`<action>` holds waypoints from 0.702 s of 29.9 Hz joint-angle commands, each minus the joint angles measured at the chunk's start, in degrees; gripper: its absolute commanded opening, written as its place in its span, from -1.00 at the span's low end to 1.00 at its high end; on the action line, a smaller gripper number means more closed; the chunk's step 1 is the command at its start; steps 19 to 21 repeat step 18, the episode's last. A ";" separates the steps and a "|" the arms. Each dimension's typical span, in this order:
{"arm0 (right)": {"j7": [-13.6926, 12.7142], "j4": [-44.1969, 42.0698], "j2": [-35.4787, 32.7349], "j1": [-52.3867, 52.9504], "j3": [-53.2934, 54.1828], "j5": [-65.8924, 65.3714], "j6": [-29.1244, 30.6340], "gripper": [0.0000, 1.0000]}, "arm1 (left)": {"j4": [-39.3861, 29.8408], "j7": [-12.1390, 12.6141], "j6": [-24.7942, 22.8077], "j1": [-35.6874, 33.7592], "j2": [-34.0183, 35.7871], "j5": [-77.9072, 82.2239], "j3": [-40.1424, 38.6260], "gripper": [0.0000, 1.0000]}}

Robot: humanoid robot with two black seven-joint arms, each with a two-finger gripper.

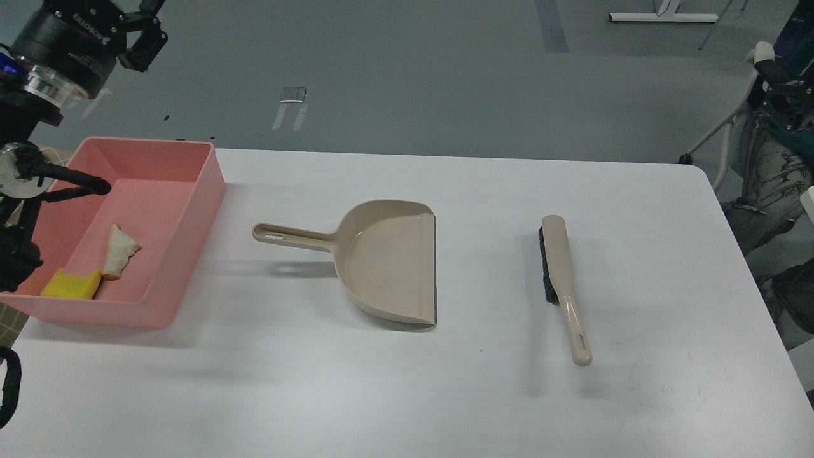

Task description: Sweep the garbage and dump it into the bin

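The pink bin (202, 191) stands at the table's left edge. Both scraps of garbage lie inside it at its near end: the yellow sponge piece (70, 284) and the pale crust strip (121, 251), touching each other. My left gripper (124, 16) is raised high above the bin's far left corner, at the view's top edge. One finger (147, 43) stands spread well off the wrist's axis, and the fingertips are cut off by the edge. It holds nothing. My right gripper is partly in view at the upper right edge.
The beige dustpan (388, 261) lies mid-table, handle pointing left, mouth to the right. The beige black-bristled brush (559, 273) lies to its right, handle toward me. Dark arm parts (25, 191) overlap the bin's left side. A chair and a person (772, 159) are beyond the table's right edge.
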 commanded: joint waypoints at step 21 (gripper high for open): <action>4.67 -14.13 25.99 9.65 0.24 0.42 -6.45 0.93 | 28.88 -10.28 0.94 -12.39 -26.09 -2.70 16.60 0.95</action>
